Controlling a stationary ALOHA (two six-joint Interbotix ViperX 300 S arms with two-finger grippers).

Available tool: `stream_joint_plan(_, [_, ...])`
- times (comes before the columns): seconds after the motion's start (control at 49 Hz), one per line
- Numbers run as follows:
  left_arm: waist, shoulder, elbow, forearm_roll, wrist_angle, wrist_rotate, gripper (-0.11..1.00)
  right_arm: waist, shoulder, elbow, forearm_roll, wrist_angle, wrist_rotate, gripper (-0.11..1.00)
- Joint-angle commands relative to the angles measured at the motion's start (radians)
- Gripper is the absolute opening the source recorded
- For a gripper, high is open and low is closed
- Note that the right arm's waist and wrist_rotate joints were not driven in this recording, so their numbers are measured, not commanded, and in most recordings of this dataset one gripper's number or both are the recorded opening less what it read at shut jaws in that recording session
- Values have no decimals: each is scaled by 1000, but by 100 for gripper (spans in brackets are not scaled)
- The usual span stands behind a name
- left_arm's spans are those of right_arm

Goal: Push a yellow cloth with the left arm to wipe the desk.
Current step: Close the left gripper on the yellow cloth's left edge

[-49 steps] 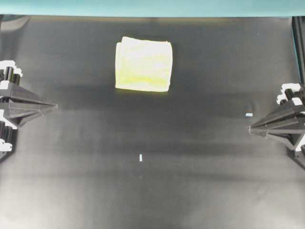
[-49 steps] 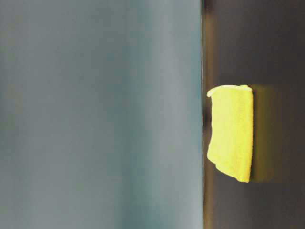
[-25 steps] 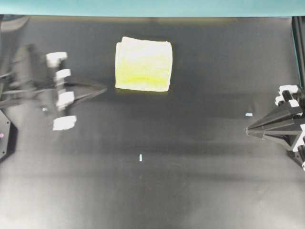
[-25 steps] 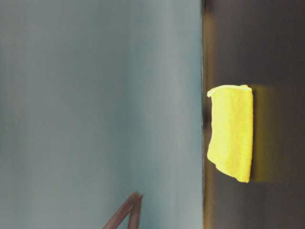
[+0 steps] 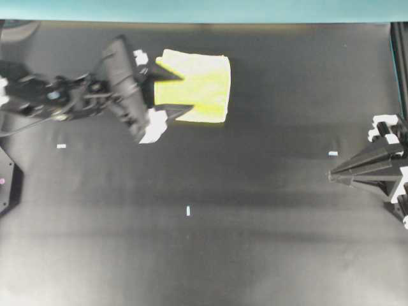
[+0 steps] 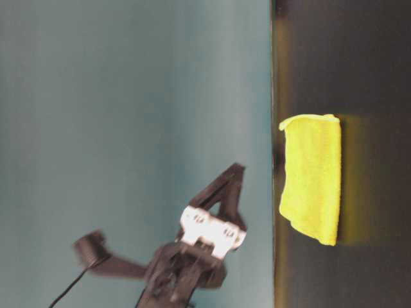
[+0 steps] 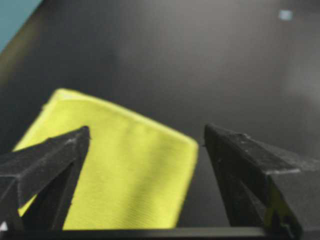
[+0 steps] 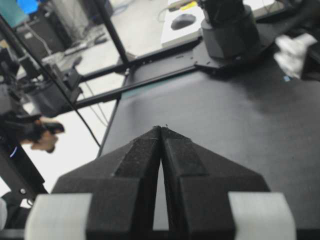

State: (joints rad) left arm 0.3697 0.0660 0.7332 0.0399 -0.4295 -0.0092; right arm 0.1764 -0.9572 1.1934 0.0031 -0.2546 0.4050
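The yellow cloth (image 5: 205, 89) lies folded on the black desk (image 5: 268, 223) near the far edge. My left gripper (image 5: 183, 94) is open, with its two fingers spread over the cloth's left part. In the table-level view the left arm (image 6: 202, 234) hangs clear above the cloth (image 6: 313, 179), not touching it. In the left wrist view the cloth (image 7: 130, 175) shows between and below the open gripper (image 7: 146, 129). My right gripper (image 5: 333, 174) is shut and empty at the desk's right side, and its closed tips (image 8: 161, 128) point across the desk.
Small white tape marks sit at the left (image 5: 61, 146), the middle front (image 5: 188, 211) and the right (image 5: 333, 153). A teal strip (image 5: 204, 9) runs along the far edge. A black frame post (image 5: 398, 64) stands at the far right.
My left arm has swung from the desk's left edge down and right to the cloth, and its jaws have opened over it. The cloth and the right gripper have stayed put.
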Motion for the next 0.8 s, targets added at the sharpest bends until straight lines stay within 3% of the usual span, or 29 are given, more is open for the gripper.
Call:
stream_joint_plan(0.0, [31, 69, -58, 3, -14, -3, 90, 0, 5, -5, 2, -5, 0, 1])
stream_joint_plan(0.367, [86, 276, -152, 3, -6, -41, 88, 2, 8, 3, 2, -3, -2, 1])
stream_joint_plan(0.775, [84, 293, -114, 5, -6, -52, 88, 2, 9, 11, 2, -5, 0, 1])
